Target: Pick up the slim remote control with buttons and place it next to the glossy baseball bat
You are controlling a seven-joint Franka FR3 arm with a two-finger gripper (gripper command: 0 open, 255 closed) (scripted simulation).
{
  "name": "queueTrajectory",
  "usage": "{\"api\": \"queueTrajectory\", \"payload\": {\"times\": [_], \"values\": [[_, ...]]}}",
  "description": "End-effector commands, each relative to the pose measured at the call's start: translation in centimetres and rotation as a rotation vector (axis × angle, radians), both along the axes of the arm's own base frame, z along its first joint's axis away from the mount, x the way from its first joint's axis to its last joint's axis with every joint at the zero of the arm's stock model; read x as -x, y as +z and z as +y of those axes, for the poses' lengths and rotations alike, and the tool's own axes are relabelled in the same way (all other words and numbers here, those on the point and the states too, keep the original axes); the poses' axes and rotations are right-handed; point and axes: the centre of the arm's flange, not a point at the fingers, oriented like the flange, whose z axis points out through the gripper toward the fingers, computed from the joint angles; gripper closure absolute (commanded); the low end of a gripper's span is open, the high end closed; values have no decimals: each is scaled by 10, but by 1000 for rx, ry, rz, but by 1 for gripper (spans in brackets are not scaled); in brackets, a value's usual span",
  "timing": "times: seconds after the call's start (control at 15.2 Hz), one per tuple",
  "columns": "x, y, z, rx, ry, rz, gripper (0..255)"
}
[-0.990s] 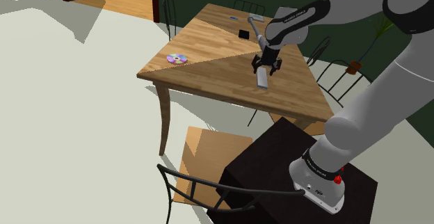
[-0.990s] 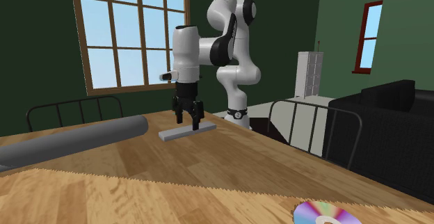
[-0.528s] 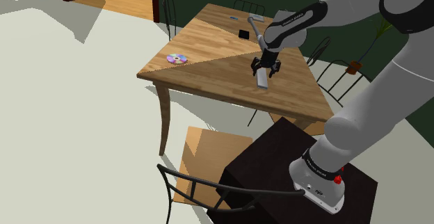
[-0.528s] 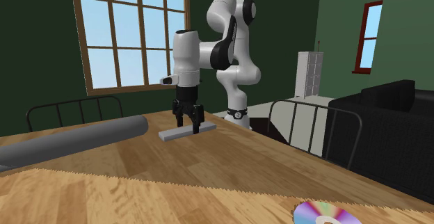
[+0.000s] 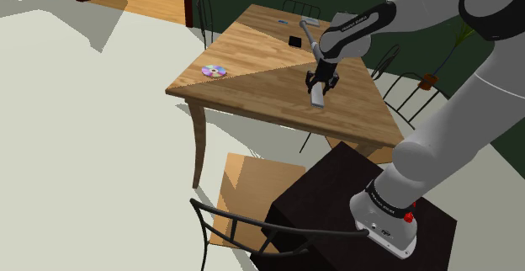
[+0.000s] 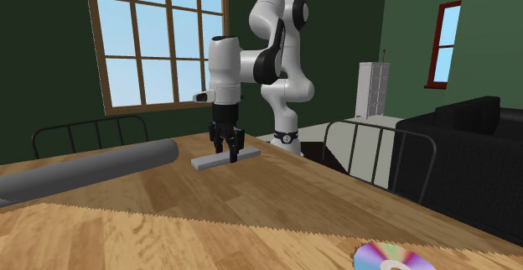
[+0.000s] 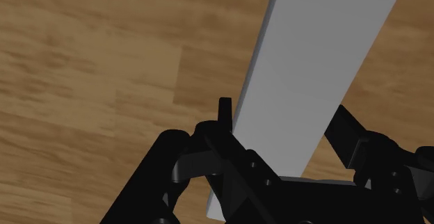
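Remote [image 7: 313, 69] — grey slab flat on table [image 5: 252, 55] — claw [image 6: 228, 153] clasping its sides.

The remote [image 7: 313, 69] is plain light grey all over. The jaws are all black. The worktop [image 7: 90, 69] is brown with wavy wood lines. The bat [image 6: 84, 169] is dark grey. The disc [image 6: 373, 256] shines in rainbow colours. 1 small thing [image 5: 294, 40] far off looks black, maybe.

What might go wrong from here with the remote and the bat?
The gripper clasps the smooth grey remote by its narrow edges, so it may slip or swing when lifted. The bat is round and lies loose on the table; a nudge while placing might roll it.
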Motion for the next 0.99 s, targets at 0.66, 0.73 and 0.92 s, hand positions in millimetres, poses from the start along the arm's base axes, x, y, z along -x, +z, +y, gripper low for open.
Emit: {"api": "queueTrajectory", "payload": {"times": [0.66, 0.73, 0.92], "values": [[0, 31, 0, 0, 0, 0, 255], [0, 37, 0, 0, 0, 0, 255], [0, 53, 0, 0, 0, 0, 255]]}}
